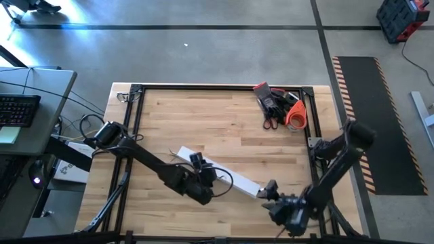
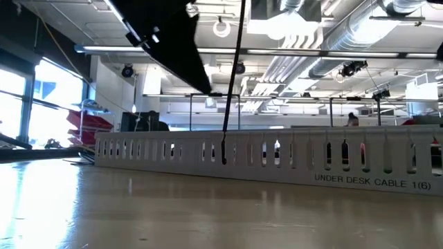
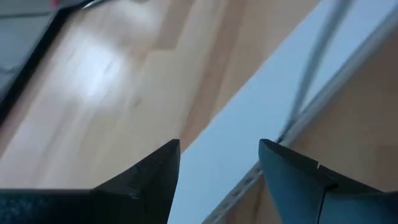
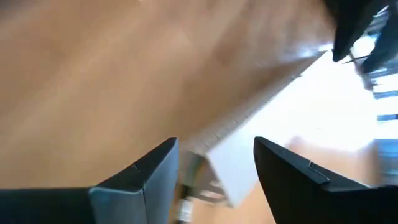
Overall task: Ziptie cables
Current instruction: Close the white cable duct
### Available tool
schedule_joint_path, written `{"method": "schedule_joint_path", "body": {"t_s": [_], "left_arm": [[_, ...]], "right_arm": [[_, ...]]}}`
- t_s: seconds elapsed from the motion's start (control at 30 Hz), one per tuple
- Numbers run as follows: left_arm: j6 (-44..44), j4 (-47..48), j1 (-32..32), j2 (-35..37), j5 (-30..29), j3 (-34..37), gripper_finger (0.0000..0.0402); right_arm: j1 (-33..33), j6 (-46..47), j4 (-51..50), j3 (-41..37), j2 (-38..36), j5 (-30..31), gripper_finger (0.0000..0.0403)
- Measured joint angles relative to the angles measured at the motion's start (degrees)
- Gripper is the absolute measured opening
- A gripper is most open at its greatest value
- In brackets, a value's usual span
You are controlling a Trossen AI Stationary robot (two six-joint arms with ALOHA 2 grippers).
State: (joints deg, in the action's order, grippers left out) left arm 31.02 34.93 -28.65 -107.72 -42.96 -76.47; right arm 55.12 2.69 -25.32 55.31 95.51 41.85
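Note:
A long white channel strip [image 1: 224, 175] lies slantwise on the wooden table, near its front edge. Thin grey cables [image 1: 228, 180] curl beside and over it, and one [image 3: 309, 71] crosses over the strip to its slotted edge in the left wrist view. My left gripper [image 1: 205, 177] hovers open over the strip's middle [image 3: 217, 149], tilted down, with nothing between its fingers. My right gripper [image 1: 271, 193] stands open by the strip's right end [image 4: 224, 171], also tilted down. In the low view a thin dark strand [image 2: 232, 83] hangs before the slotted strip [image 2: 277, 155]; its upper end is out of frame.
A heap of red, black and orange tools [image 1: 279, 105] lies at the table's far right corner. A black frame [image 1: 135, 122] borders the tabletop. A desk with a keyboard [image 1: 17, 108] stands to the left. Bare wood [image 1: 203, 115] stretches between the strip and the far edge.

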Motion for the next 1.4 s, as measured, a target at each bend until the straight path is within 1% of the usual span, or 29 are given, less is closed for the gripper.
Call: {"method": "schedule_joint_path", "body": {"t_s": [0.07, 0.17, 0.23, 0.27, 0.33, 0.4, 0.47, 0.57, 0.67, 0.77, 0.9, 0.97, 1.0, 1.1, 1.17, 1.27, 1.33, 1.4], "left_arm": [[2.7, 4.5, -0.2, 0.5, -0.4, 0.0, 0.0202], [5.8, 10.1, 0.1, 0.5, -0.4, 0.0, 0.0202], [7.0, 10.9, 0.6, 0.6, -1.4, 1.4, 0.0202], [7.5, 11.3, 0.9, 0.6, -2.5, 2.3, 0.0202], [7.8, 11.5, 1.5, 0.5, -2.9, 4.0, 0.0202], [7.9, 10.6, 2.2, 0.5, -3.0, 5.9, 0.0202], [7.9, 9.5, 3.0, 0.5, -3.1, 8.1, 0.0202], [6.5, 4.6, 4.2, 0.8, -4.1, 11.3, 0.0202], [5.3, -1.9, 5.1, 0.9, -5.4, 14.4, 0.0201], [4.0, -6.3, 5.5, 0.9, -5.4, 16.1, 0.0201], [4.0, -10.9, 5.5, 0.9, -5.6, 17.8, 0.0201], [4.0, -13.5, 5.5, 0.9, -5.7, 19.0, 0.0201], [4.0, -14.7, 5.5, 0.9, -5.8, 19.6, 0.0201], [4.4, -16.0, 5.3, 0.8, -6.1, 20.4, 0.0201], [3.8, -15.5, 4.5, 1.1, -7.6, 20.5, 0.0201], [0.8, -14.7, 2.5, 3.8, -8.9, 20.7, 0.0201], [-3.4, -14.2, 0.8, 6.4, -6.6, 20.9, 0.0202], [-8.3, -15.0, -0.7, 8.9, -2.6, 20.8, 0.0202]], "right_arm": [[0.9, -1.9, -1.9, 1.1, 4.4, 5.6, 0.0192], [1.4, -5.9, -2.7, 2.7, 10.1, 9.4, 0.0190], [1.4, -6.7, -3.7, 3.3, 13.7, 12.7, 0.0190], [1.3, -6.8, -4.2, 3.6, 15.2, 15.4, 0.0190], [1.1, -7.1, -4.3, 4.1, 17.4, 21.2, 0.0190], [0.6, -8.1, -4.3, 4.1, 18.8, 24.1, 0.0190], [-0.3, -8.8, -4.3, 4.0, 19.3, 24.5, 0.0190], [-1.7, -8.9, -2.8, 4.0, 19.4, 24.5, 0.0185], [-3.1, -9.2, -0.5, 4.0, 19.4, 24.9, 0.0165], [-4.0, -9.4, 2.3, 4.0, 19.3, 24.4, 0.0130], [-4.4, -9.8, 3.3, 5.1, 19.3, 21.7, 0.0063], [-4.3, -9.0, 3.1, 6.1, 19.4, 22.3, 0.0027], [-4.3, -8.7, 2.7, 6.7, 19.4, 22.7, 0.0015], [-4.4, -5.8, 1.7, 7.9, 19.4, 22.8, 0.0011], [-4.3, -3.6, 1.5, 8.0, 19.4, 22.7, 0.0006], [-4.2, -2.7, 1.5, 8.0, 19.4, 22.6, 0.0002], [-4.1, -2.7, 2.0, 8.0, 19.3, 22.9, 0.0001], [-4.1, -2.7, 2.6, 8.1, 19.2, 23.2, 0.0001]]}}
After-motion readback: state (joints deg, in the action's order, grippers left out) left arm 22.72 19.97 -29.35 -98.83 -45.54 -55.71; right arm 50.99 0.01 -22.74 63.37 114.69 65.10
